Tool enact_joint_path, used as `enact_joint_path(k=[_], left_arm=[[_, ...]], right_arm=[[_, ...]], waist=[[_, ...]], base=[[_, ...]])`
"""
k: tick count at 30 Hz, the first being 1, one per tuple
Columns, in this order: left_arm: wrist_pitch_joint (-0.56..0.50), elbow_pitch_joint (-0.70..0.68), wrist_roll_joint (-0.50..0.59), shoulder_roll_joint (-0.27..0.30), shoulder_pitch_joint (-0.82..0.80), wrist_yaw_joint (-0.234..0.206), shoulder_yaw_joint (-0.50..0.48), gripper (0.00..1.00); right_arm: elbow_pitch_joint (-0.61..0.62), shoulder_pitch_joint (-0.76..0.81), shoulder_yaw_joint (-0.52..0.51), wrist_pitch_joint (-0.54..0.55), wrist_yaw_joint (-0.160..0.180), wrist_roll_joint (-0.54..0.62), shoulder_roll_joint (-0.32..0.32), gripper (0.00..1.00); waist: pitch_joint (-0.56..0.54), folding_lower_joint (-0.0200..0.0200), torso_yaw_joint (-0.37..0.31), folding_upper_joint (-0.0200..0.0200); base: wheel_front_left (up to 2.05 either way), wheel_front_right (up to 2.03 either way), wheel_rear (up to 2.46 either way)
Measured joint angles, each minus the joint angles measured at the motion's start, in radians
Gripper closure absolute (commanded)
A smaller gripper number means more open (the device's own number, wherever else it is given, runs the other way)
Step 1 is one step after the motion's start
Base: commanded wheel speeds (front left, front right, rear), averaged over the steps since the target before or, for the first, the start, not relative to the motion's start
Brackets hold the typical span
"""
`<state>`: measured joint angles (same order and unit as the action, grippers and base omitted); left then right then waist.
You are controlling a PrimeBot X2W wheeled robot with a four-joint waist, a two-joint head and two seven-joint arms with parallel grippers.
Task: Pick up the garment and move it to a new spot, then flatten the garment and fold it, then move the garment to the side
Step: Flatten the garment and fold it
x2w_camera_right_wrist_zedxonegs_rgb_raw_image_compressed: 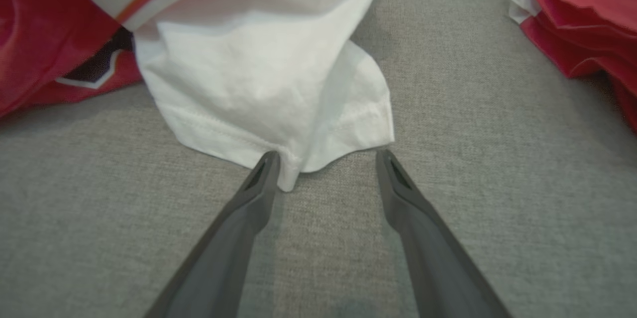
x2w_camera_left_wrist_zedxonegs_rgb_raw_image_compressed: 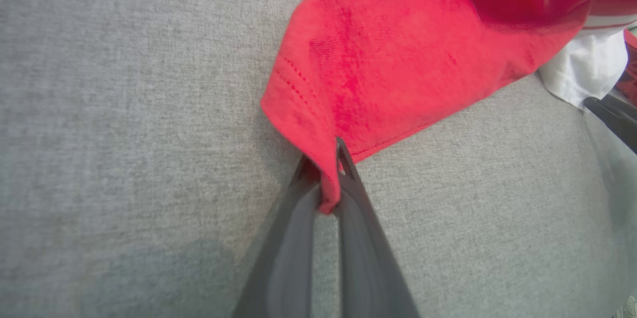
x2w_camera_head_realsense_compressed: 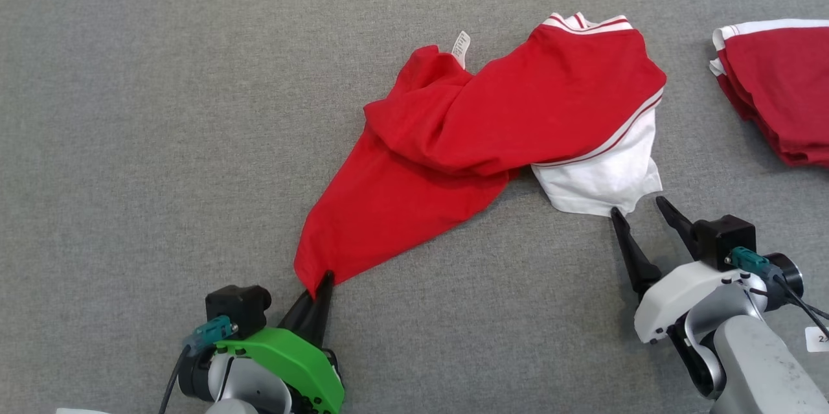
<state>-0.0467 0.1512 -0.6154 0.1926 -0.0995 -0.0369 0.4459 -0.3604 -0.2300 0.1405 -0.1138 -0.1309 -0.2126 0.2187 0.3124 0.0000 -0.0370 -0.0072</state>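
Pinching the nearest red corner of the garment [x2w_camera_head_realsense_compressed: 486,122], the left gripper [x2w_camera_head_realsense_compressed: 324,281] sits at the near left of the grey bench [x2w_camera_head_realsense_compressed: 162,142], its fingers [x2w_camera_head_realsense_compressed: 311,310] pressed together on the cloth. The left wrist view shows the hold closely: the two dark fingers [x2w_camera_left_wrist_zedxonegs_rgb_raw_image_compressed: 293,248] of the left gripper [x2w_camera_left_wrist_zedxonegs_rgb_raw_image_compressed: 331,168] are clamped on a bunched bit of the stitched hem, a small tongue of red showing between them, and the garment [x2w_camera_left_wrist_zedxonegs_rgb_raw_image_compressed: 398,59] fans away from the tips over the bench [x2w_camera_left_wrist_zedxonegs_rgb_raw_image_compressed: 124,109]. At the near right, the right gripper [x2w_camera_head_realsense_compressed: 638,207] has its fingers spread and grips nothing, with the tips aimed at the white sleeve [x2w_camera_head_realsense_compressed: 602,174]. In the right wrist view, the sleeve [x2w_camera_right_wrist_zedxonegs_rgb_raw_image_compressed: 259,84] lies just beyond the right gripper [x2w_camera_right_wrist_zedxonegs_rgb_raw_image_compressed: 327,156]. One of its fingers [x2w_camera_right_wrist_zedxonegs_rgb_raw_image_compressed: 234,238] has its tip against a small fold of the white hem that reaches into the gap. The other tip lies just beside the sleeve's corner, on the bare bench [x2w_camera_right_wrist_zedxonegs_rgb_raw_image_compressed: 473,159]. Farther out, the garment lies crumpled across the middle of the bench, running from the pinched corner up and to the right. A thick red fold is draped over its middle, and red-and-white striped trim lies at the far right end. A small white label [x2w_camera_head_realsense_compressed: 460,45] pokes out at its far edge. Well apart from it, at the far right, rests a pile of folded red garments [x2w_camera_head_realsense_compressed: 777,77] edged in white, which also shows at the upper right of the right wrist view [x2w_camera_right_wrist_zedxonegs_rgb_raw_image_compressed: 582,24].
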Motion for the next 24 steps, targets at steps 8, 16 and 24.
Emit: enact_joint_path(k=[8,16,24], left_arm=[[0.006,0.003,-0.003,0.0,-0.009,0.0,0.004,1.0],[0.017,0.012,-0.007,-0.003,-0.013,-0.002,0.006,1.0],[0.022,0.013,-0.008,-0.002,-0.016,-0.004,0.009,1.0]], right_arm=[[0.021,-0.012,-0.024,0.025,0.0,0.016,0.011,0.0],[0.074,0.012,-0.028,0.035,0.0,0.036,0.003,0.0],[0.103,0.02,-0.004,0.059,0.0,0.052,-0.004,0.24]], waist=[[0.008,0.0,0.009,0.0],[0.004,0.0,0.016,0.0],[0.008,0.0,0.009,0.0]], base=[[0.0,0.0,0.0],[0.0,0.0,0.0],[0.0,0.0,0.0]])
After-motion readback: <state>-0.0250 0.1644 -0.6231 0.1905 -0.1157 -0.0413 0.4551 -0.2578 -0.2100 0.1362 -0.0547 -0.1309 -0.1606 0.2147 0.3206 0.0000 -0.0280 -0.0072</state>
